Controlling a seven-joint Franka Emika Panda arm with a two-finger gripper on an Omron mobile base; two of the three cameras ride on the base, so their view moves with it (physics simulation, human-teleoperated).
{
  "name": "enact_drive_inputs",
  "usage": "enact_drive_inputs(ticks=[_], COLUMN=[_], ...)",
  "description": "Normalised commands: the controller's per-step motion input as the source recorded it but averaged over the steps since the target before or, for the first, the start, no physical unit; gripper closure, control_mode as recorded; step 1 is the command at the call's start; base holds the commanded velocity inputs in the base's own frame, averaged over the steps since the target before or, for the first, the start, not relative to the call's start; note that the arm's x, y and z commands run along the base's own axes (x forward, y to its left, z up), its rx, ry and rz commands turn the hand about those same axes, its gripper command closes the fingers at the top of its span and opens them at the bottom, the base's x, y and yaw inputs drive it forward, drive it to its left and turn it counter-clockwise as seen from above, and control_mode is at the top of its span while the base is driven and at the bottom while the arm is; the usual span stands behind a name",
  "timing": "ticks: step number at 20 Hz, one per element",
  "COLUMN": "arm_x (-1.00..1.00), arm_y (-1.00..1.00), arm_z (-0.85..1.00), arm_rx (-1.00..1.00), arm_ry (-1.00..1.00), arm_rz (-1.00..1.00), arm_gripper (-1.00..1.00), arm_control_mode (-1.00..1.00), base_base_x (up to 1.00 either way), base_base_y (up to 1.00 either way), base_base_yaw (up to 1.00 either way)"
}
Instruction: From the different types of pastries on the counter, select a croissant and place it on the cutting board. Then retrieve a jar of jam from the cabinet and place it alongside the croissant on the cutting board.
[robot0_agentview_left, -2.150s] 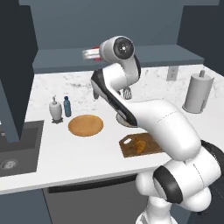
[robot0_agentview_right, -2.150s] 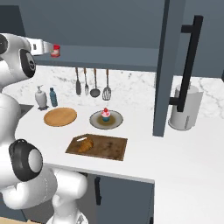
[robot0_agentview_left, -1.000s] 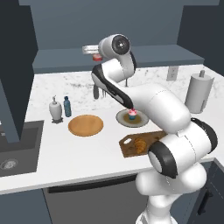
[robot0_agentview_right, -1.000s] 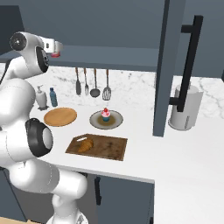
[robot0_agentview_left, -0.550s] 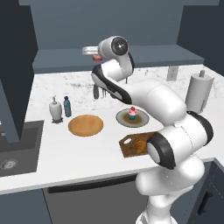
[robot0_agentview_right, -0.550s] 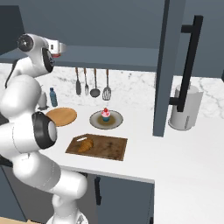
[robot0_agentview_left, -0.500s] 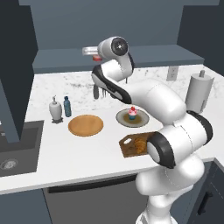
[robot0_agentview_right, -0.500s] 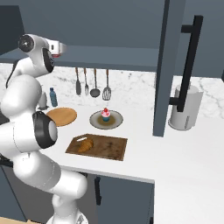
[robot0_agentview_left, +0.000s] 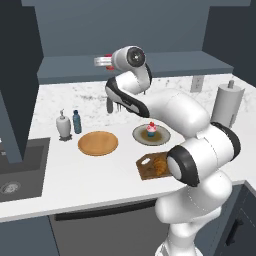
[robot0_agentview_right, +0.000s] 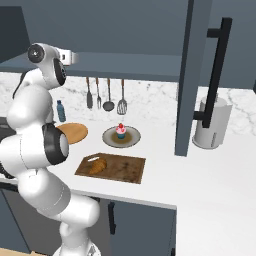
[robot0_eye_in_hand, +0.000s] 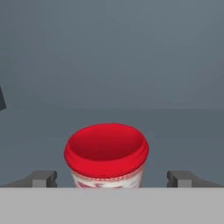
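Note:
The jar of jam (robot0_eye_in_hand: 106, 153), with its red lid and whitish label band, stands on the cabinet's shelf ledge (robot0_agentview_left: 200, 62). It sits between my two fingertips (robot0_eye_in_hand: 41, 178), with a gap on each side. My gripper (robot0_eye_in_hand: 112, 179) is open around it, up at the ledge (robot0_agentview_left: 101, 61) (robot0_agentview_right: 71, 57). The small golden-brown croissant (robot0_agentview_left: 159, 165) (robot0_agentview_right: 98, 164) lies on the dark brown cutting board (robot0_agentview_left: 146, 171) (robot0_agentview_right: 125, 169) near the counter's front edge. The pink-frosted cupcake (robot0_agentview_left: 151, 129) (robot0_agentview_right: 120, 130) rests on a pale grey plate (robot0_agentview_left: 139, 135) with a brownish centre.
A round tan wooden plate (robot0_agentview_left: 98, 143) (robot0_agentview_right: 75, 132), a blue bottle (robot0_agentview_left: 76, 121) and a white dispenser (robot0_agentview_left: 62, 126) stand on the counter's left. The dark sink (robot0_agentview_left: 15, 170) is further left. Utensils (robot0_agentview_right: 105, 95) hang on the wall. A paper towel roll (robot0_agentview_left: 227, 102) (robot0_agentview_right: 212, 122) stands right.
The arm's elbow has swung round and the hand has edged along the ledge, up to the jar. The things on the counter have stayed put.

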Motion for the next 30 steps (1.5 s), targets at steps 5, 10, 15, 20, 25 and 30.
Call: enact_drive_inputs(ticks=[5, 10, 15, 20, 25, 30], arm_x=[0.14, 0.07, 0.01, 0.00, -0.06, -0.85], arm_y=[0.01, 0.00, 0.00, 0.00, 0.00, -0.23], arm_z=[-0.08, -0.08, -0.07, 0.00, 0.00, 0.01], arm_rx=[0.00, 0.00, 0.00, 0.00, 0.00, 0.00], arm_ry=[0.00, 0.00, 0.01, 0.00, 0.00, -0.10], arm_rz=[0.00, 0.00, 0.00, 0.00, 0.00, 0.00], arm_gripper=[-1.00, 1.00, 1.00, 1.00, 1.00, 1.00], arm_control_mode=[-1.00, -1.00, -1.00, -1.00, -1.00, -1.00], base_base_x=[0.00, 0.00, 0.00, 0.00, 0.00, 0.00], base_base_y=[0.00, 0.00, 0.00, 0.00, 0.00, 0.00], base_base_yaw=[0.00, 0.00, 0.00, 0.00, 0.00, 0.00])
